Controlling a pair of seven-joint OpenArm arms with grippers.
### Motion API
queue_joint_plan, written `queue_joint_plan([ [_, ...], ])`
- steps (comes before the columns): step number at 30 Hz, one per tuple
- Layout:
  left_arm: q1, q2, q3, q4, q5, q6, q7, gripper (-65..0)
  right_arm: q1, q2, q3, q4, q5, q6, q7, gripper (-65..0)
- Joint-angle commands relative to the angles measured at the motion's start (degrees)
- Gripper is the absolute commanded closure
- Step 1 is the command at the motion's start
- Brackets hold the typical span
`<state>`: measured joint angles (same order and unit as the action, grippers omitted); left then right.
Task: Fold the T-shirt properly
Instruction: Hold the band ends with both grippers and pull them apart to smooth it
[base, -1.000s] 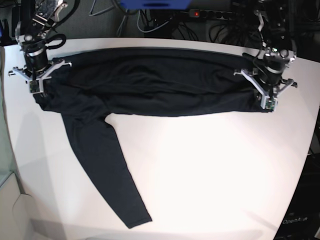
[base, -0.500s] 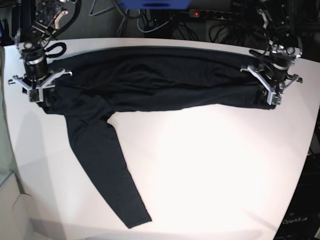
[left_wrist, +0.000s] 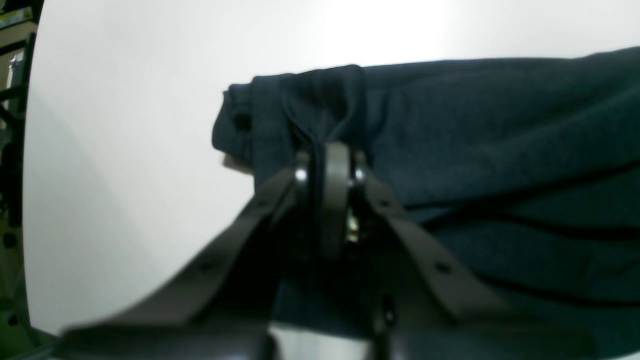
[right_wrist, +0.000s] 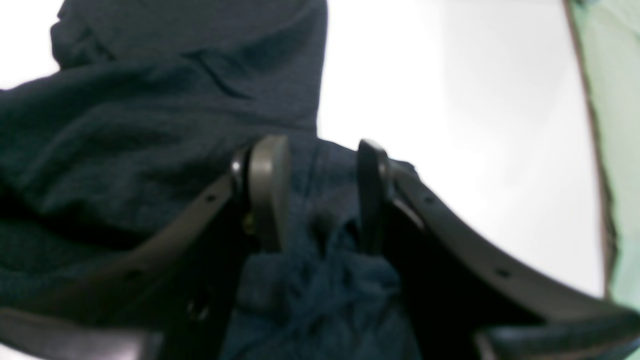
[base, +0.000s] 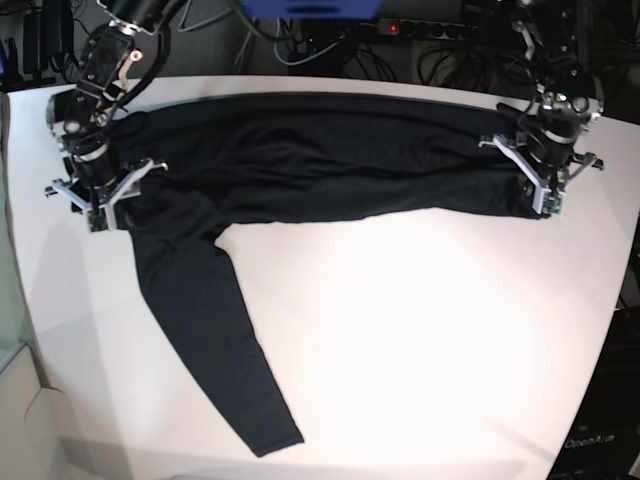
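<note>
Meanwhile, left fingers (left_wrist: 325, 160) pinch the T-shirt (base: 330, 165); right fingers (right_wrist: 270, 190) stand parted over it.

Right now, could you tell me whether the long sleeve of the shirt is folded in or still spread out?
Spread out. The sleeve trails flat across the table, away from the folded band of the shirt.
</note>
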<state>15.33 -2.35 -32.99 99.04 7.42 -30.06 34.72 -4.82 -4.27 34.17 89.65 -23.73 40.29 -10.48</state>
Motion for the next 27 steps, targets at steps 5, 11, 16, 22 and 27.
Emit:
queue_joint_plan([
  [5, -0.08, -0.42, -0.28, 0.96, -0.34, 0.13, -1.01, 0.0, 2.49, 2.30, 0.24, -3.80, 0.56, -0.29, 1.12, -24.0],
  [11, -0.34, -0.42, -0.19, 0.96, -0.34, 0.22, -1.01, 0.0, 3.02, 2.56, 0.07, -5.12, 0.56, -0.29, 1.12, -24.0],
  [16, -0.34, -0.42, -0.11, 0.43, -0.34, 0.31, -1.01, 0.0, 2.93, 2.30, 0.07, -5.12, 0.56, -0.29, 1.12, -24.0],
  [22, -0.43, -0.42, -0.02, -0.01, -0.34, 0.31, -1.01, 0.0, 2.67, 1.33, -0.02, -6.35, 0.56, -0.29, 1.12, -24.1],
  [27, -0.52, -0.42, -0.11, -0.28, -0.34, 0.31, -1.01, 0.0, 2.75, 1.33, -0.02, -9.16, 0.56, -0.29, 1.12, -24.0],
])
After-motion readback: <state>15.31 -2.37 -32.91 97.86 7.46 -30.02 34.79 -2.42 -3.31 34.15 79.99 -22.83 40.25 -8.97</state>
